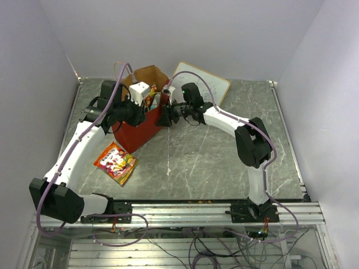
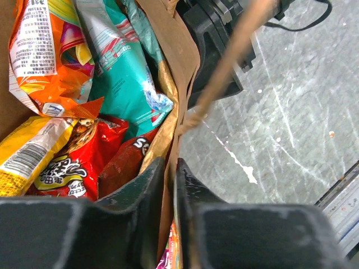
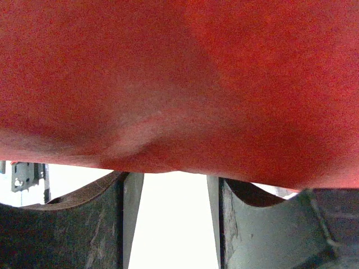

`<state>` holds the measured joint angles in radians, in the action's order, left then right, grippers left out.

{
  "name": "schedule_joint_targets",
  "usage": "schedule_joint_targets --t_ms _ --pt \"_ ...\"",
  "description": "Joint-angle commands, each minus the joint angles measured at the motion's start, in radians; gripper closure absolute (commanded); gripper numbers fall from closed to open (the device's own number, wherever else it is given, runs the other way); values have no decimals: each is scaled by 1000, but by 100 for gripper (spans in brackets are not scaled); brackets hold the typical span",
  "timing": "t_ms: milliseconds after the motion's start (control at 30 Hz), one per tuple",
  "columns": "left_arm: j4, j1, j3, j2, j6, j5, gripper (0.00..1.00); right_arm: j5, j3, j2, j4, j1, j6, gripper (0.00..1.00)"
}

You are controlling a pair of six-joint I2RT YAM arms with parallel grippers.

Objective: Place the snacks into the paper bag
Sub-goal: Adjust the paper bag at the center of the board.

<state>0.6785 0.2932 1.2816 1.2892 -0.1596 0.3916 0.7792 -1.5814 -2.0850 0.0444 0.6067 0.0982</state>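
Observation:
The red paper bag (image 1: 141, 128) stands at the back left, its brown inside open upward. My left gripper (image 1: 147, 104) is shut on the bag's near wall (image 2: 180, 59), with the paper pinched between the jaws (image 2: 170, 166). Inside the bag lie an orange packet (image 2: 47, 50), a teal packet (image 2: 123, 73), a red packet (image 2: 84, 159) and a yellow packet (image 2: 25, 151). My right gripper (image 1: 166, 116) is open and empty, its fingertips against the bag's red outer side (image 3: 179, 84). One orange and pink packet (image 1: 116, 163) lies flat on the table in front of the bag.
A white writing board (image 1: 203, 84) lies behind the right gripper at the back. The bag's thin loop handle (image 2: 233, 53) crosses in front of the left wrist camera. The grey table (image 1: 213, 162) ends at a metal rail at the near edge.

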Motion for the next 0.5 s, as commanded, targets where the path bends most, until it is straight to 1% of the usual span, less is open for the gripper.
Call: schedule_joint_targets --t_ms 0,100,200,333,467 --pt "13 -2 54 -3 -32 40 67 67 39 58 -108 -2 31 52" --pt "40 -2 86 -23 -60 15 54 97 76 82 -144 -2 57 52" --pt "72 -3 102 -54 -85 -22 37 111 106 110 -148 -2 48 52" --pt "127 -10 124 -91 -119 -68 29 132 139 147 -134 -4 17 52" --pt "208 -45 158 -116 -153 -75 27 119 184 198 -117 -13 -15 52"
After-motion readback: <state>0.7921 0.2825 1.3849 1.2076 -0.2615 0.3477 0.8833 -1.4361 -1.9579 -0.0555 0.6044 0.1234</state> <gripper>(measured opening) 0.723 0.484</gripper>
